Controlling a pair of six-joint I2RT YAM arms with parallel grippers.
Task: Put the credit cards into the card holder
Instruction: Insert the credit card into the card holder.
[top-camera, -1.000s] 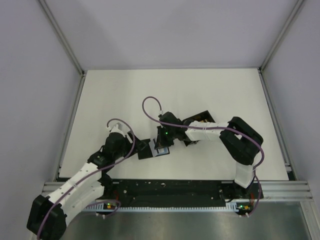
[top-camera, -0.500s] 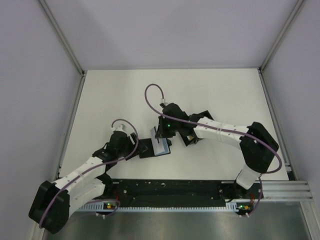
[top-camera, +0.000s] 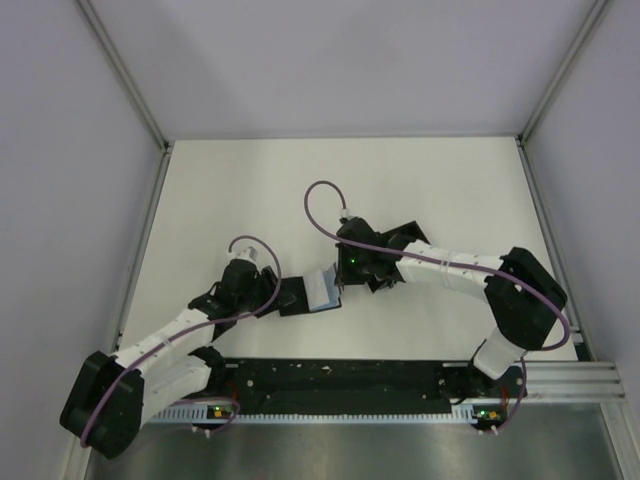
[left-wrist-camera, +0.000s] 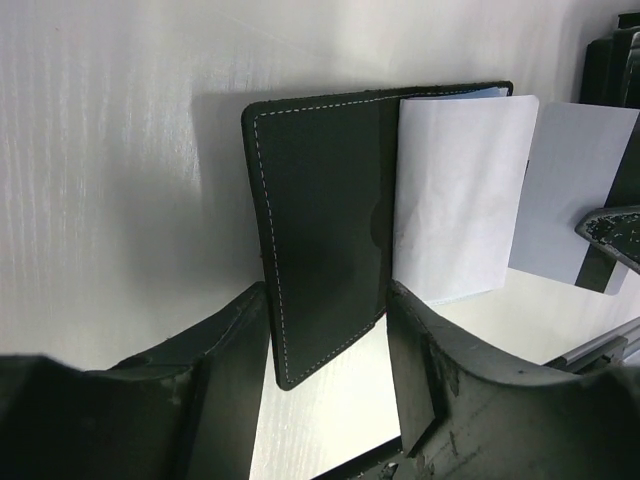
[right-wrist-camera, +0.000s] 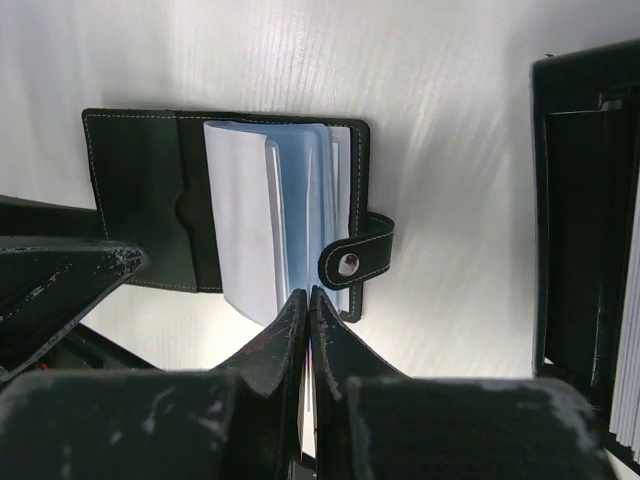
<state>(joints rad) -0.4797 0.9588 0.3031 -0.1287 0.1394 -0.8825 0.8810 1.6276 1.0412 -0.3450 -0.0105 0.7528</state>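
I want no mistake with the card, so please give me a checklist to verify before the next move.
1. Card holder lies open: ok.
2. Left gripper astride its cover, firm hold: cannot tell.
3. Right gripper shut on a card: ok.
4. Card lined up with a sleeve: cannot tell.
5. Snap strap off the sleeves: not ok, it lies over their edge.

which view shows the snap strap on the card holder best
Right wrist: the snap strap lies in plain sight at the card holder's edge, stud showing. Left wrist shows the holder but no strap; from the top it is too small to make out.
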